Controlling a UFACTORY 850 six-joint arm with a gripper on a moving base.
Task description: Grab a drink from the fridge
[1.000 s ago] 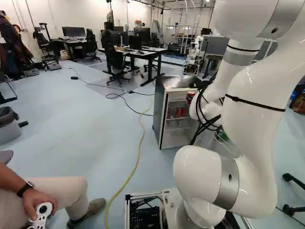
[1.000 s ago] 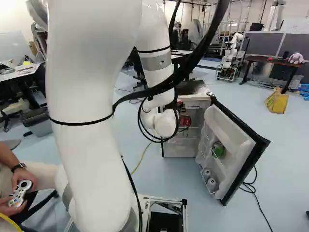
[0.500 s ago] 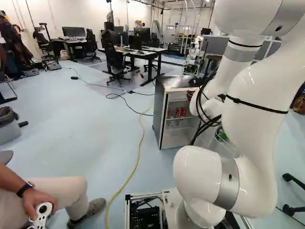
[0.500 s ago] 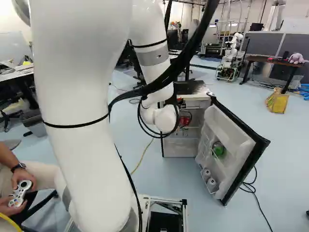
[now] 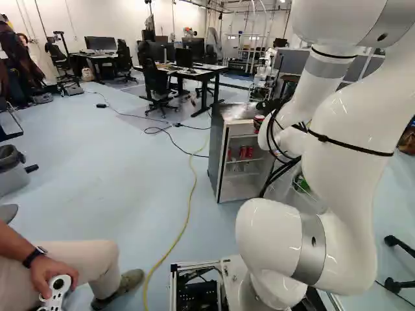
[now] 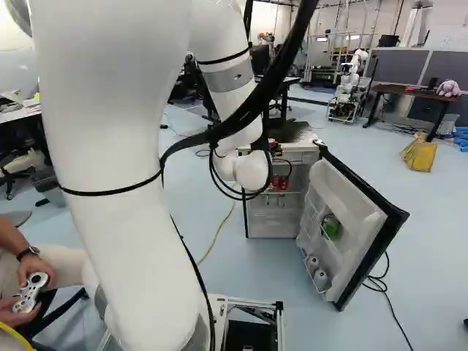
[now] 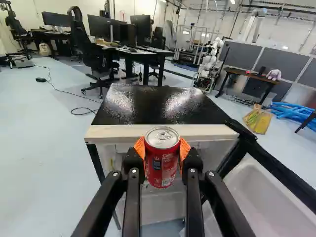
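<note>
Can of shiny red metal [image 7: 163, 165] is upright, squeezed by the black two-finger gripper [image 7: 162, 152], nearer than the black-topped fridge [image 7: 153, 106].

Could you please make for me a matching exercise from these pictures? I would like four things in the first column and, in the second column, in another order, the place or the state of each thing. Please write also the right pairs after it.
Column 1
1. Gripper
2. Fridge door
3. Green item
4. Yellow bag

Column 2
A. On the inner side of the fridge door
B. On the floor, at the right of the right base view
C. Shut on a red can
D. Swung open

Right pairs: 1-C, 2-D, 3-A, 4-B
</note>
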